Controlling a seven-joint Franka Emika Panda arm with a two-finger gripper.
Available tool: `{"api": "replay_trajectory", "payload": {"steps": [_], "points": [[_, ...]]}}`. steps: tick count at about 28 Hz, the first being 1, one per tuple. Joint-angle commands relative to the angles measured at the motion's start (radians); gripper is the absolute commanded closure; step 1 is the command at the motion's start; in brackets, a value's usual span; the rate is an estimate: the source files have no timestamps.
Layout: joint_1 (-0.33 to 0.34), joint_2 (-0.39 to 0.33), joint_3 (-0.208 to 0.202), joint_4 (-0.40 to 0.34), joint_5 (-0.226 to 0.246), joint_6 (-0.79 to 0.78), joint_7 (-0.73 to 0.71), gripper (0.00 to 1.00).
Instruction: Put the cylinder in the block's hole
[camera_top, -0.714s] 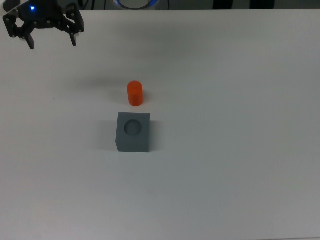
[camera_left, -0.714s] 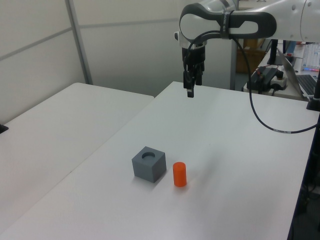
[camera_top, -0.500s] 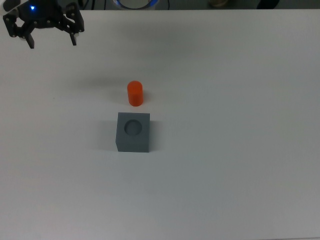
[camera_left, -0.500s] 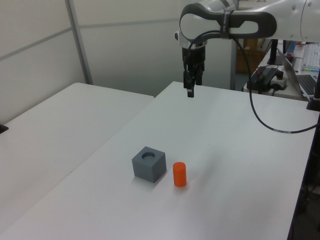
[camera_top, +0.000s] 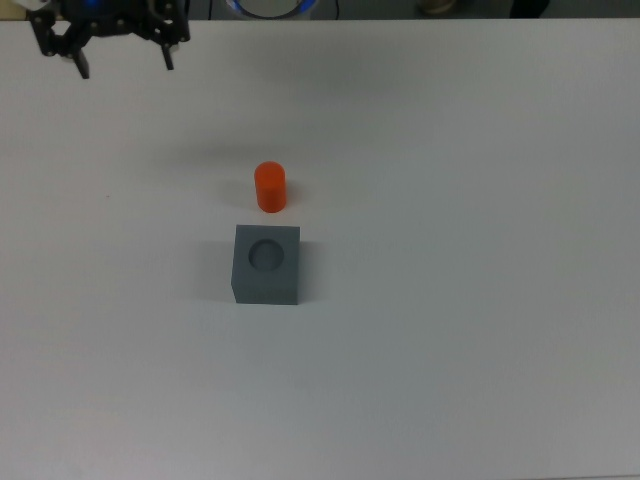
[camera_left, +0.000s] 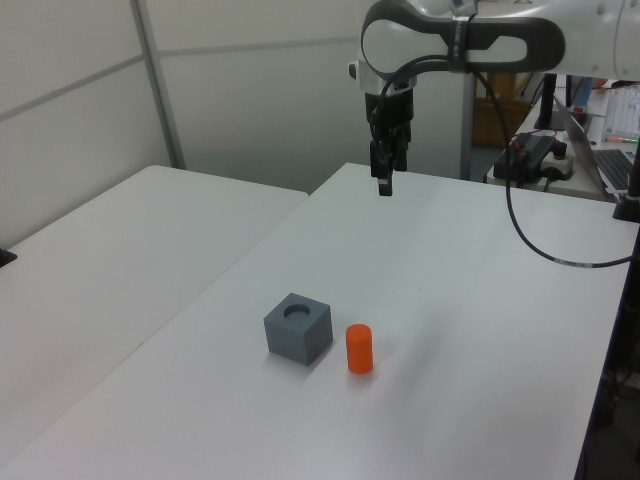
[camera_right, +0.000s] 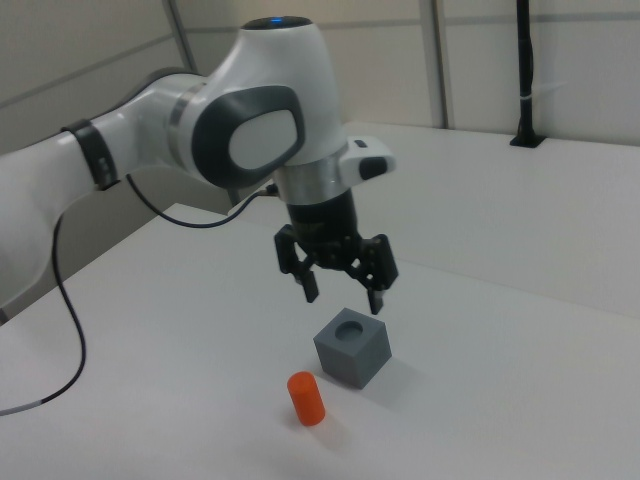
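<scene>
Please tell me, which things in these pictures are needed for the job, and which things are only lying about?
Needed for the job:
- orange cylinder, standing upright beside the block
- grey block, its hole facing up and empty
- tool, open, high above the table

Only lying about:
- black cable hanging from the arm
- white table

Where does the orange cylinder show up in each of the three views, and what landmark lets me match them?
Top view: the cylinder stands just above centre, directly above the block.
Left view: lower centre, just off the left view's right of the block.
Right view: near the bottom, centre, toward the right view's lower left of the block.
Shared landmark: the block, with its hole facing up; the cylinder stands upright beside it, apart from it.
</scene>
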Motion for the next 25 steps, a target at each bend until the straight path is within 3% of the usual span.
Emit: {"api": "replay_trajectory", "payload": {"steps": [1, 2, 8, 16, 25], "points": [[0.05, -0.16, -0.006, -0.217, 0.02, 0.1, -0.023, 0.0], [0.064, -0.193, -0.006, -0.284, 0.02, 0.152, -0.023, 0.0], [0.127, -0.252, -0.008, -0.466, 0.018, 0.323, -0.023, 0.0], [0.185, -0.181, -0.003, -0.544, 0.02, 0.456, -0.061, 0.0], [0.223, -0.048, 0.002, -0.541, 0.015, 0.551, -0.058, 0.0]]}}
